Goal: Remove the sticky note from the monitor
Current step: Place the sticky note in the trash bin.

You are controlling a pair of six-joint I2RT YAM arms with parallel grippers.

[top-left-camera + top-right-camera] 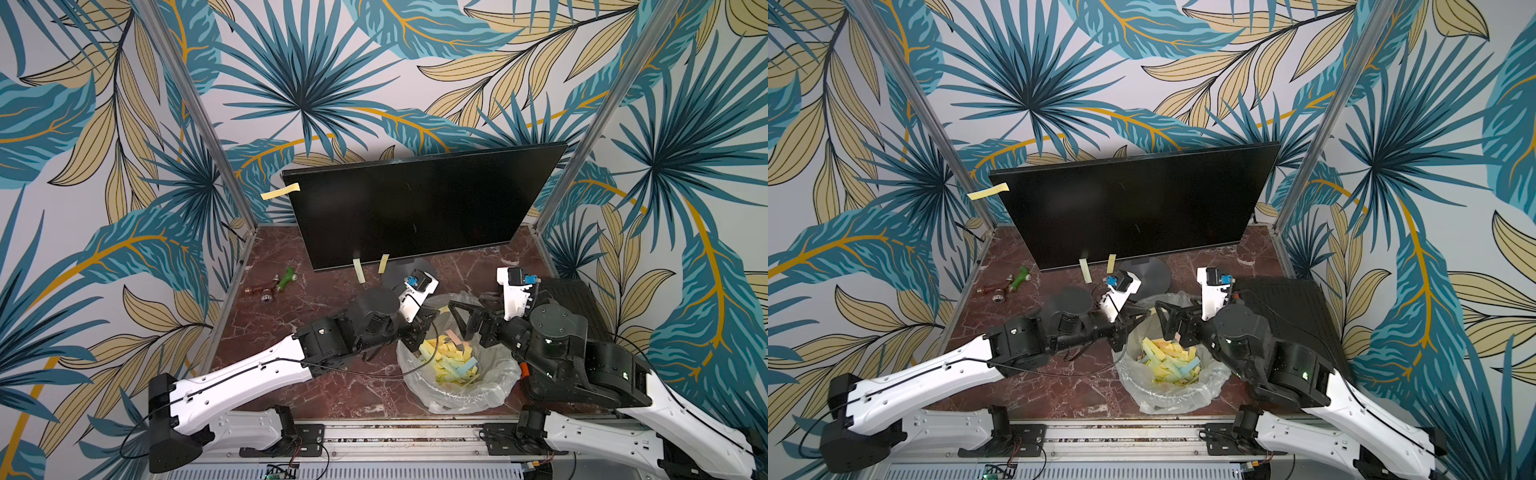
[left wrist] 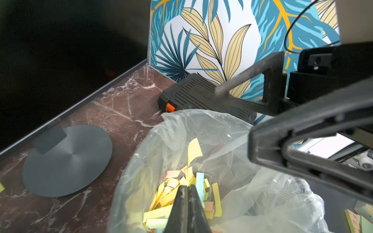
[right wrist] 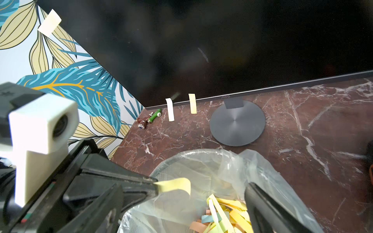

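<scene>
Three sticky notes [image 1: 358, 270] are counted on the monitor [image 1: 415, 208]: two hung lengthwise off its lower edge, one jutting sideways from an upper corner. A fourth note [image 3: 174, 184] is pinched by the left gripper [image 3: 155, 185] over the bin [image 1: 496, 376], extended past the tips. The right gripper [image 1: 457, 318] is spread wide.

A robot lab cell — leaf-print panels [image 1: 374, 62] on aluminium posts [image 1: 198, 112] box in a marble-look tabletop [image 1: 257, 324].
</scene>
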